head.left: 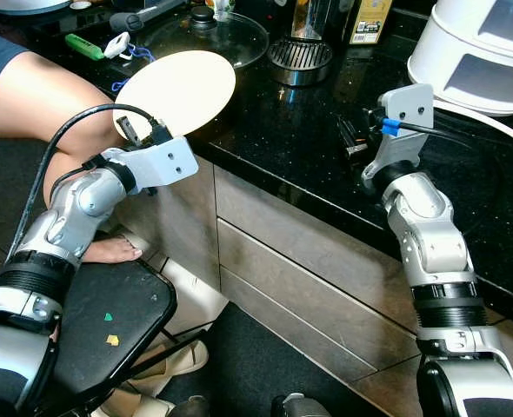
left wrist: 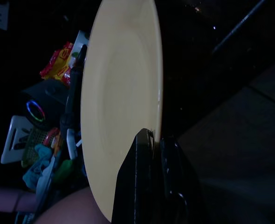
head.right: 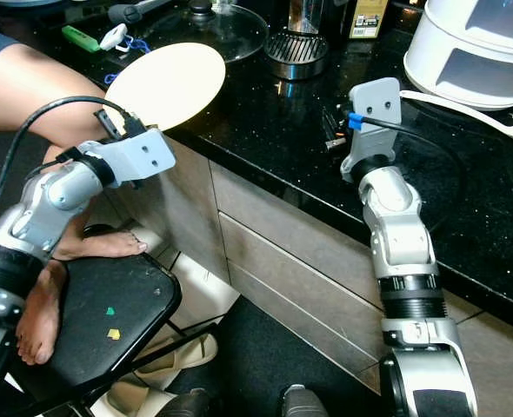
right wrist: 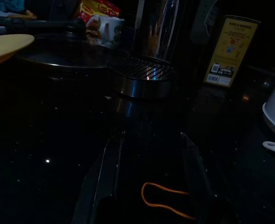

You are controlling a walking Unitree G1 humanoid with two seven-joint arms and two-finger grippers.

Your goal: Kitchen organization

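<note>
I pinched the round cream ceramic plate (head.left: 176,91) at its near rim with my left gripper (left wrist: 151,140), keeping it level over the corner of the black speckled stone counter (head.left: 309,139), so it could slide inward; my right gripper (right wrist: 151,144) rested wide open and empty on the counter.

Left pincer (head.right: 117,122) holding cream plate (head.right: 165,85) at table (head.right: 274,130) edge.
Plate tilted, rim gripped, partly past the black table's corner. Right pincer (head.right: 330,126) low over the table, fingers unclear. Behind: glass lid (head.right: 209,30), steel strainer (head.right: 296,52), white appliance (head.right: 474,52). Person's bare leg (head.right: 39,87) beside left arm.
</note>
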